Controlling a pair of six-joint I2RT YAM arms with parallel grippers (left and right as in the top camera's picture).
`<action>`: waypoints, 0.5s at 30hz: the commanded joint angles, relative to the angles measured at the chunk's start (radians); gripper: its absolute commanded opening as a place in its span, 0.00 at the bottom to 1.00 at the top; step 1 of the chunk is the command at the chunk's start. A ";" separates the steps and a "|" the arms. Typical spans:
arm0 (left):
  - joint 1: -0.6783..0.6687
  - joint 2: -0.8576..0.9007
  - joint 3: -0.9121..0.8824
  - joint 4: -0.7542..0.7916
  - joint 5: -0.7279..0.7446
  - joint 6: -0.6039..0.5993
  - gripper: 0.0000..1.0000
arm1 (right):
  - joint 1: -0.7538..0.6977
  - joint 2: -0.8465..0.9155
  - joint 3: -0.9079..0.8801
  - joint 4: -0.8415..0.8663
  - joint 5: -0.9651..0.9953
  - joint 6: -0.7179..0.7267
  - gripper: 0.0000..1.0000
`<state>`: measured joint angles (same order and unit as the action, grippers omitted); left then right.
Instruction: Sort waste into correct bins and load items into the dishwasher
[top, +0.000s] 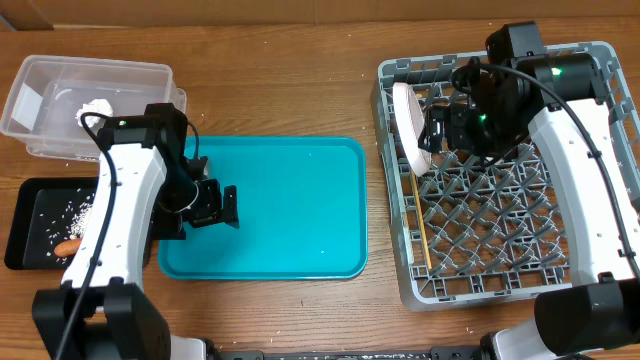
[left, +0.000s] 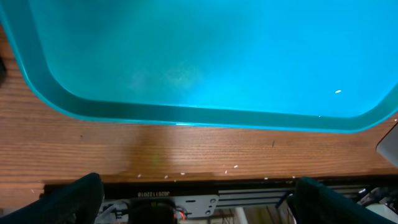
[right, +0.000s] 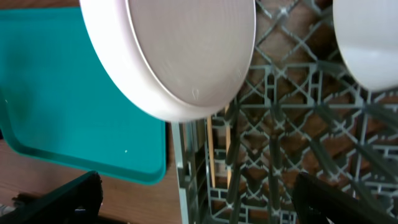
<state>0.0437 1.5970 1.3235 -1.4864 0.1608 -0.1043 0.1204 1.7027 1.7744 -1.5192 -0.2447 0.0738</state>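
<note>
Close before the right wrist stands the white plate, on edge at the left side of the grey rack, a chopstick lying among the pegs below it; the right gripper hovers beside it, fingers spread wide and empty. Equally wide and empty, the left gripper hangs over the teal tray; beyond sit the clear tub holding the tissue and the black tray holding rice and a carrot; print on the front rail is unreadable.
</note>
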 joint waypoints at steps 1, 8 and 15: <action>0.002 -0.122 -0.023 0.023 -0.003 0.023 1.00 | -0.003 -0.050 0.010 -0.012 0.022 0.011 1.00; 0.002 -0.457 -0.164 0.155 -0.009 0.023 1.00 | -0.004 -0.217 -0.156 0.117 0.036 0.012 1.00; 0.002 -0.902 -0.296 0.282 -0.014 0.013 1.00 | -0.003 -0.616 -0.521 0.391 0.109 0.013 1.00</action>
<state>0.0437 0.8291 1.0660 -1.2263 0.1539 -0.1005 0.1184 1.2369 1.3533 -1.1694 -0.1837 0.0853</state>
